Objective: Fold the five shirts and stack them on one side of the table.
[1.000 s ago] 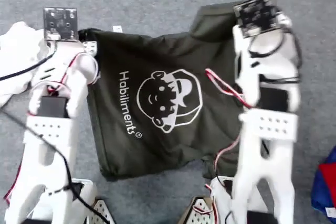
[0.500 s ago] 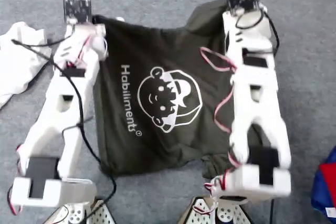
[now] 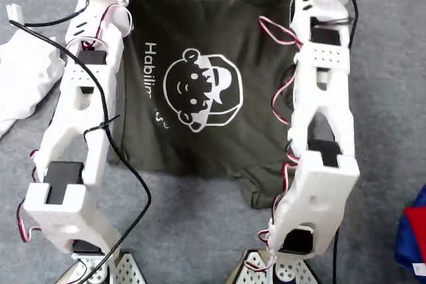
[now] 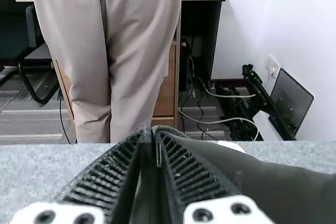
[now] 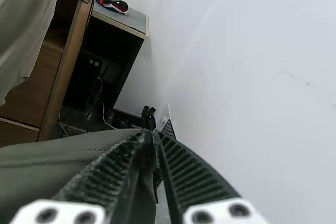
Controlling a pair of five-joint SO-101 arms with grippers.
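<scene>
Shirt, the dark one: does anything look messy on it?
Yes. The shirt isn't flat: its near sleeve is bunched up. The left gripper and right gripper pinch its far edge.

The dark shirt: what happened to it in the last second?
Both arms stretched out, pulling the dark shirt toward the far edge of the table. The left tool and right tool are shut on its far side. White cloth and red-and-blue cloth stayed put.

High view — overhead, down on table (image 3: 193, 231). Wrist views — low, close, facing room beyond; all share dark shirt (image 3: 256, 98).
</scene>
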